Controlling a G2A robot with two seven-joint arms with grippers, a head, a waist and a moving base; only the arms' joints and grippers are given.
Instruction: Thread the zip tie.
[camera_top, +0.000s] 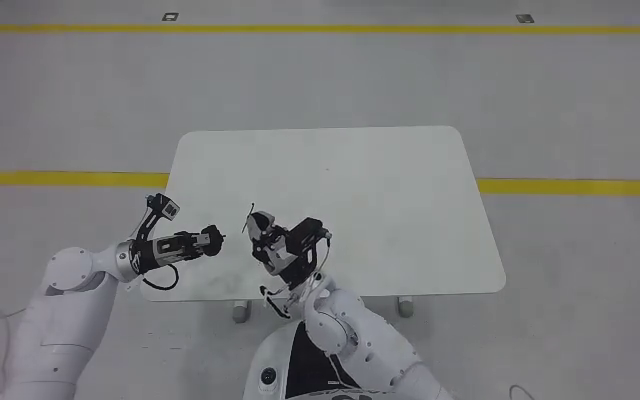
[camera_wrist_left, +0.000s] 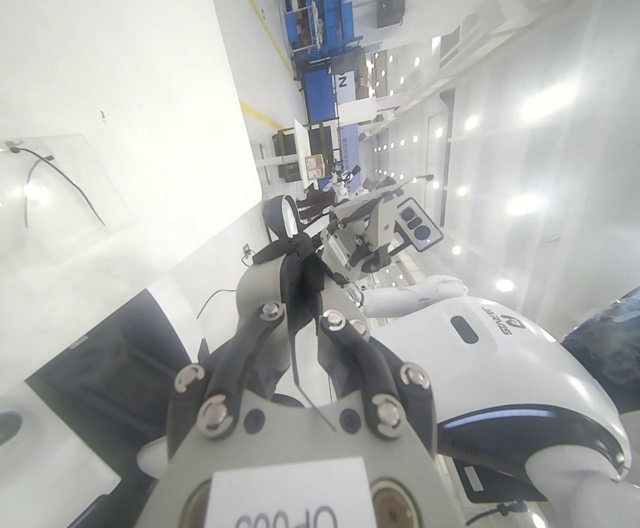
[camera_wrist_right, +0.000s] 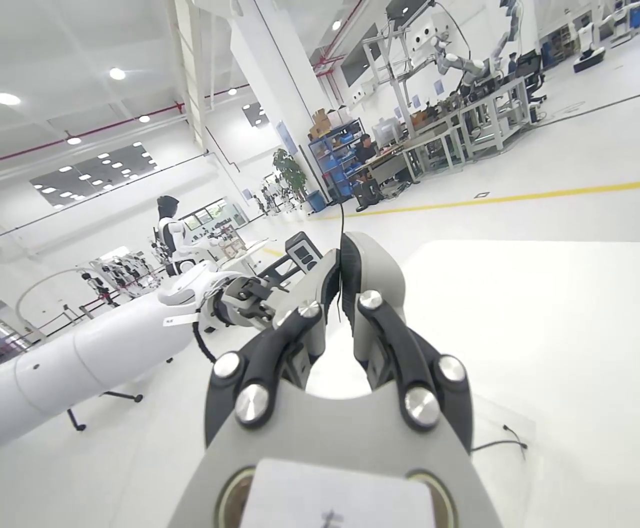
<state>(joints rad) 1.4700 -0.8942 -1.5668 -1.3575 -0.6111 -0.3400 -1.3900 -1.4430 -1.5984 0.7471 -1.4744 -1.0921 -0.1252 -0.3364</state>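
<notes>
Plainly the whole job turns on the small gap between the two grippers, which hang over the near left part of the table (camera_top: 400, 190). The right gripper (camera_wrist_right: 341, 260) has its fingers pinched together on the zip tie (camera_wrist_right: 342, 220), a thin black strip. Its free end stands out from the fingertips, and its long axis runs crosswise to the fingers and points toward the far side. Just to the left, apart from it and roughly facing it, sits the left gripper (camera_wrist_left: 295, 252). Its fingers are likewise pressed together, on a black strand (camera_wrist_left: 300, 370) whose loose tail trails back toward its own wrist. Whether that strand is the other end of the same tie or a separate one, I cannot tell. As I judge it, the next move needs the free end swung leftward and lined up with whatever the left arm holds, so the sideways offset and the tip's heading matter most. A spare tie (camera_wrist_right: 500, 442) lies flat on the table, well apart from both.
</notes>
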